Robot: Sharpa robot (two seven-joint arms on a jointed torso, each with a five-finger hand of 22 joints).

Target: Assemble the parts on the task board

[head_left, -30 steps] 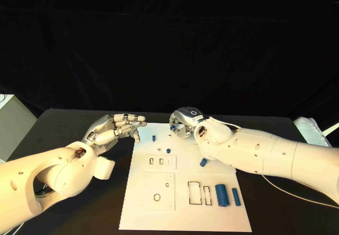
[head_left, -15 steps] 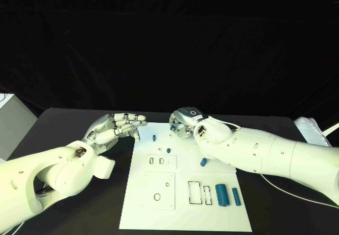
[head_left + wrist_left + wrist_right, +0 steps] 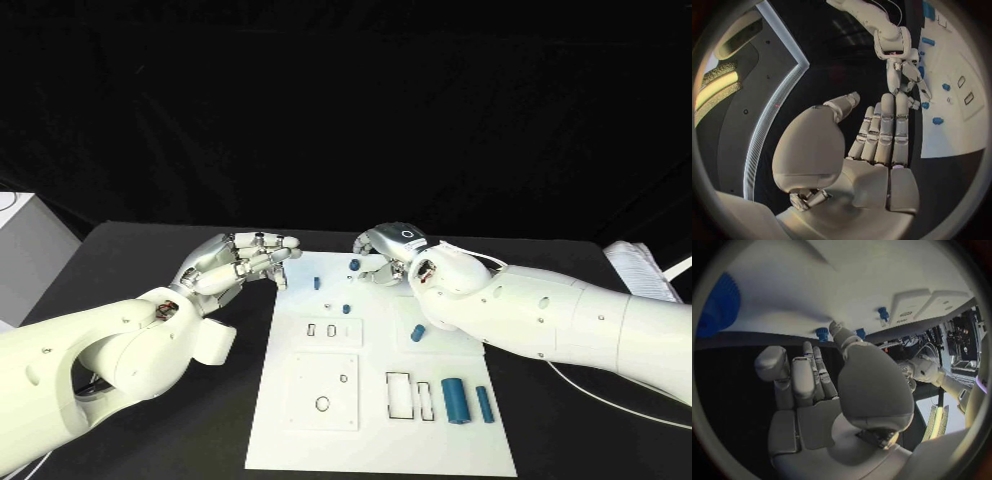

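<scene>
Board point(image 3: 378, 440) white, flat at worktop point(image 3: 130, 260) centre. Blue parts on it: small pegs point(image 3: 317, 283) near far edge, one short piece point(image 3: 417, 333) mid-right, two long cylinders point(image 3: 453, 400) side by side near right edge beside rectangular slots. Left hand point(image 3: 242, 260) at board's far-left corner, fingers nearly straight, nothing held. Right hand point(image 3: 387, 255) over far edge near peg point(image 3: 355, 264); grip state cannot tell.

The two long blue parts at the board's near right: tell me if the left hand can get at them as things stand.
Probably not easily. The left hand hovers off the task board's far left corner, the long blue parts lie diagonally opposite, and the right arm stretches above that side.
</scene>
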